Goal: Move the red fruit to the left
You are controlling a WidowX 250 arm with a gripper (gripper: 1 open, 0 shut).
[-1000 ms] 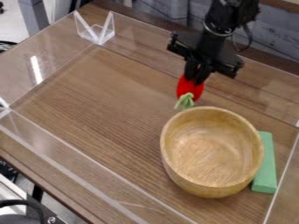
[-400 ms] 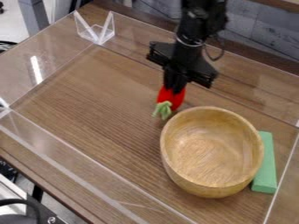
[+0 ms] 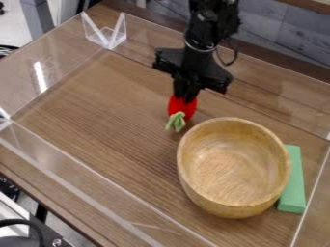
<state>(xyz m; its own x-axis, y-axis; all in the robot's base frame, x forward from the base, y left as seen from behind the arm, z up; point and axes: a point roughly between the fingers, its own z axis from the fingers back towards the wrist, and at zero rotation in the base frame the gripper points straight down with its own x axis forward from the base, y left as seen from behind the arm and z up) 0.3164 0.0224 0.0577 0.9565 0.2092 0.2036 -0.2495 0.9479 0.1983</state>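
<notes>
The red fruit [image 3: 182, 106] is a small red oval with a green leafy stem pointing down. It hangs just above the wooden table [image 3: 103, 116], beyond the upper left rim of the wooden bowl. My black gripper [image 3: 188, 93] comes down from above and is shut on the top of the red fruit. The gripper's body hides the fruit's upper end.
A round wooden bowl [image 3: 233, 166] sits at the lower right. A flat light-green block [image 3: 292, 179] lies against the bowl's right side. Clear acrylic walls [image 3: 103, 31] ring the table, with a low wall along the front edge.
The gripper has carried the red fruit to the left and slightly lower, away from the bowl's far rim. It has stayed shut on the fruit throughout.
</notes>
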